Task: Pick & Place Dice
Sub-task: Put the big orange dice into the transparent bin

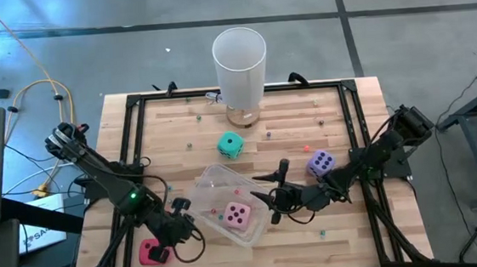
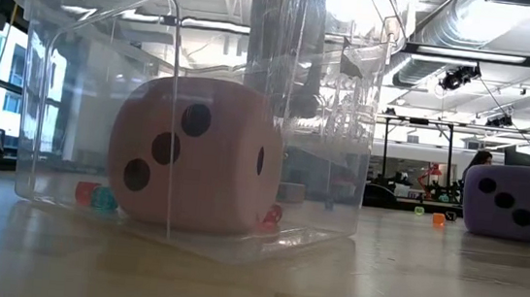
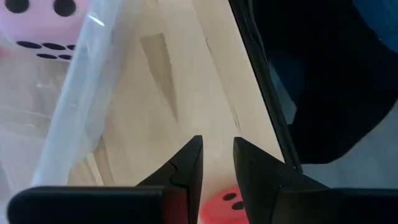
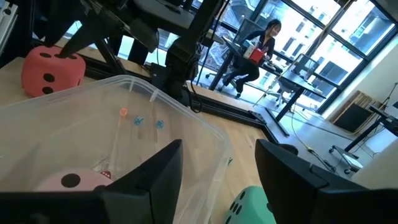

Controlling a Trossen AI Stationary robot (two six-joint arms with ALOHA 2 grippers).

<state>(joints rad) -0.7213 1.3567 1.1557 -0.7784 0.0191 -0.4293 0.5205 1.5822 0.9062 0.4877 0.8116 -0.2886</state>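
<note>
Pink die (image 1: 237, 214): inside the clear plastic bin (image 1: 212, 180), resting on its floor, toward the bin's near right side; the low view shows three pips on one face through the wall.
Clear bin: sits near the middle of the wooden bench (image 1: 349, 236), a few tiny coloured beads loose inside it.
Red die (image 1: 153, 252): on the bench at the near left corner, outside the bin, just beside the left tool.
Left tool (image 1: 180, 229): well above the bench between the red die and the bin's left wall; fingers apart by a narrow gap, nothing between them. The left wrist view shows the red die just past the fingertips.
Right tool (image 1: 268, 190): at the bin's right edge, fingers about half open, empty; the right wrist view looks past them over the bin rim.
Purple die (image 1: 320, 164): on the bench right of the bin, close beside the right arm, untouched.
Teal-green die (image 1: 230, 145): on the bench just beyond the bin's far side, apart from both tools.
White cylinder (image 1: 239, 63): upright at the far edge of the bench, centre.
Room beyond: a seated person (image 4: 260, 45) at a desk, far off in the right wrist view.
</note>
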